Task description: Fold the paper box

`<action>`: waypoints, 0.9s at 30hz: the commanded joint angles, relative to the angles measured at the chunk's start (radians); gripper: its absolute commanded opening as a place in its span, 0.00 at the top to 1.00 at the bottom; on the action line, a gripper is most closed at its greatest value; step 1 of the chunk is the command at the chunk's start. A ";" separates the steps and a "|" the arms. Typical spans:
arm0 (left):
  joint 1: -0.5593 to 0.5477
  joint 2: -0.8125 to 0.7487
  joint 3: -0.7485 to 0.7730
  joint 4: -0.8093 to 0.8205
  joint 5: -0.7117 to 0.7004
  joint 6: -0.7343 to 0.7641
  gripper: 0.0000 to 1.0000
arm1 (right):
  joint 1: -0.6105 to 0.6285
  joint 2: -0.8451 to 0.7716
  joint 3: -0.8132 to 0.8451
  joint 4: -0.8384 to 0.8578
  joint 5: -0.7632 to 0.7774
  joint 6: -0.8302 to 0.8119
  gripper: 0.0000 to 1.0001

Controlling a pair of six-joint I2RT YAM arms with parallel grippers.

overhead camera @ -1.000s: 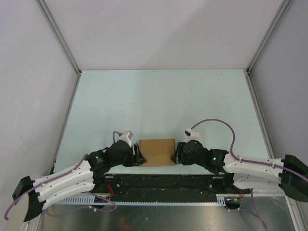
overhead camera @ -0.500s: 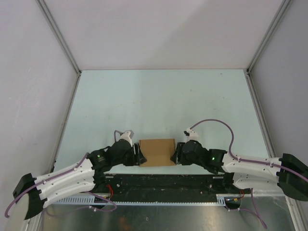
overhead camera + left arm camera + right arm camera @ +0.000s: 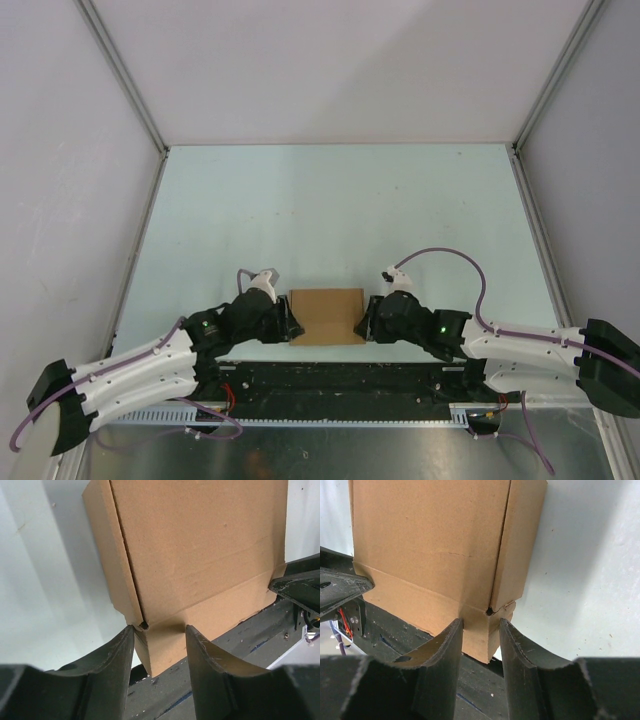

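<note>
The box (image 3: 326, 316) lies on the table (image 3: 330, 210), spanning the gap between both sets of jaws. Your left jaws grip one near corner and your right jaws grip the other. Judged step: seating the front flap. The next move calls for even pressure, then a clean release.

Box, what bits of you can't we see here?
- Top view: both ends of the paper box are hidden by the left tool and right tool.
- Wrist views: far edge cut off by the frame; inside hidden by its own cardboard; whether the tools pinch it is unclear.
</note>
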 commanded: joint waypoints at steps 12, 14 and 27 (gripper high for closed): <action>-0.016 0.022 0.025 0.074 0.014 0.004 0.53 | 0.005 -0.011 -0.001 0.027 0.010 0.019 0.64; -0.018 0.019 0.020 0.075 0.012 0.004 0.53 | 0.006 -0.009 -0.001 0.025 0.014 0.018 0.64; -0.016 0.011 -0.031 0.084 -0.028 0.030 0.54 | 0.006 0.005 -0.001 0.002 0.040 0.002 0.64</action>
